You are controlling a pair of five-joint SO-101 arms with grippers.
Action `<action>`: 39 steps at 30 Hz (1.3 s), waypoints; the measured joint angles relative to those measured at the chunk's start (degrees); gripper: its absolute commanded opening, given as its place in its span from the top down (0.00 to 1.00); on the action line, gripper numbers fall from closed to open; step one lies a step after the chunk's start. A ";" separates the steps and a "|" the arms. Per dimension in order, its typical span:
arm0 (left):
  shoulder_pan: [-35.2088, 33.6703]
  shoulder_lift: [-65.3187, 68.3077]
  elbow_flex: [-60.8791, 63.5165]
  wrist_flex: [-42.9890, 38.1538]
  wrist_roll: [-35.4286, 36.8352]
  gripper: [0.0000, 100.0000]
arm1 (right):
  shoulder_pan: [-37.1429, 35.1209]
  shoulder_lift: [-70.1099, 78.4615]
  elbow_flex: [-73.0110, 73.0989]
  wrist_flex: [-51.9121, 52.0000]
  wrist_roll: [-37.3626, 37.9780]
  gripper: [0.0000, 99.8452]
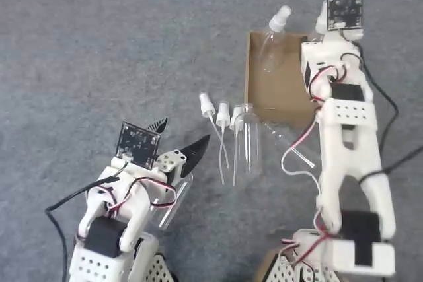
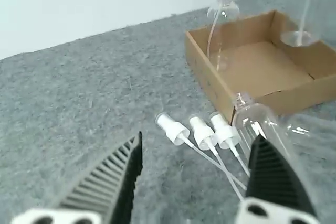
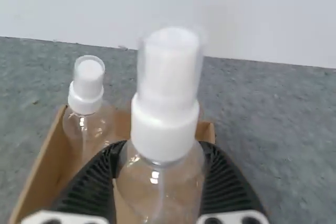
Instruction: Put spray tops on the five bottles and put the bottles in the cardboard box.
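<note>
Grey felt (image 1: 99, 51) carries the cardboard box (image 1: 250, 77). The right gripper (image 3: 161, 153) clamps a capped bottle (image 3: 165, 129) above it; a second bottle (image 3: 86, 103) stands inside. Spray tops (image 1: 221, 113) and uncapped bottles (image 1: 248, 140) lie beside it, the left gripper (image 1: 180, 133) agape beyond.

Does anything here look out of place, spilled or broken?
Nothing looks spilled or broken. Three open bottles lie on their sides on the table, beside three loose spray tops. The right gripper holds a capped bottle at the cardboard box.

Grey fuzzy felt mat (image 1: 92, 57) as work surface; plain white wall (image 2: 79, 3) runs right along its far edge.
</note>
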 measured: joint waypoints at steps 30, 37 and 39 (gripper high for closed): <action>0.00 -0.09 1.49 0.00 0.00 0.70 | 0.26 40.62 -27.60 -14.15 -1.41 0.99; 0.00 -0.09 1.49 0.00 0.00 0.70 | 1.05 41.41 -28.40 -14.59 -3.87 0.99; 0.00 -0.09 1.49 0.00 0.00 0.70 | 1.05 41.41 -28.40 -14.59 -3.87 0.99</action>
